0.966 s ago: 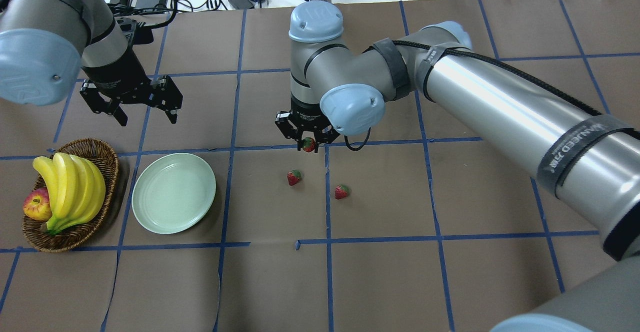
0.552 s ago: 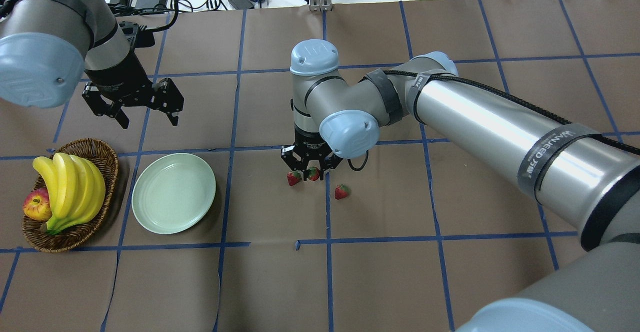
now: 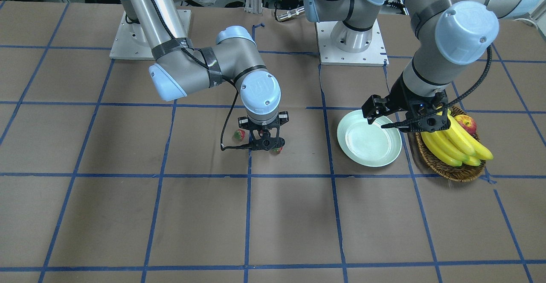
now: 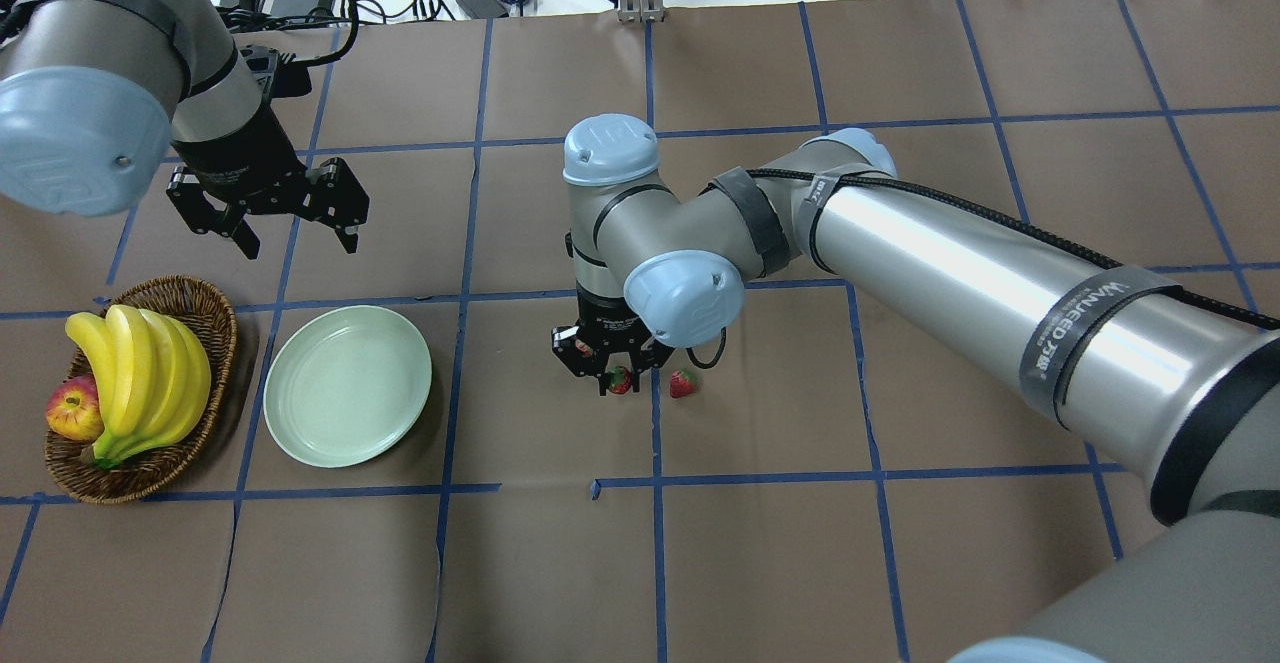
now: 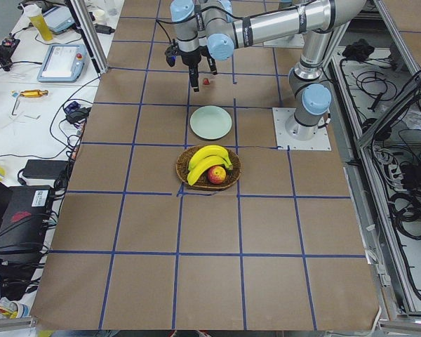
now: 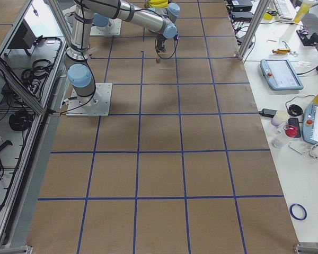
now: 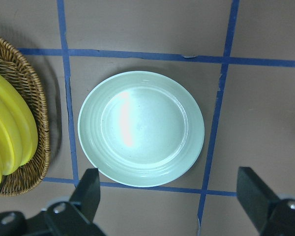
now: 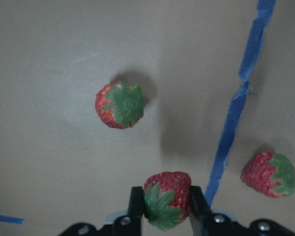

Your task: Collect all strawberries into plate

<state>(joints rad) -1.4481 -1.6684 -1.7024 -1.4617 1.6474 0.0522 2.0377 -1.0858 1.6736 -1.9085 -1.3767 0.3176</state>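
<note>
Right tool (image 4: 612, 375) is clamped on one strawberry (image 8: 167, 191): fingers (image 8: 135, 204) pinch its sides, green cap toward the wrist camera. It's low over the desk (image 4: 760, 563); I can't tell if the strawberry is clear of the surface. Two more strawberries lie loose right by it. One (image 8: 120, 104) is on the plate (image 4: 348, 386) side and a bit farther from the base. The other (image 8: 269, 174) is on the opposite side, across a blue tape line (image 8: 231, 132).

The plate has nothing on it and sits well off to the robot's left of the tool, about level with it. I read the carry as a move down, to set the strawberry by the other two.

Left tool (image 4: 296, 240) has jaws apart and nothing in it, hanging by the plate's far rim. It's the nearer arm to the plate, but all strawberries sit under the right arm.

Basket (image 4: 222, 315) with bananas (image 4: 150, 373) and apple (image 4: 73, 411) is just beyond the plate, so overshoot is the risk.
</note>
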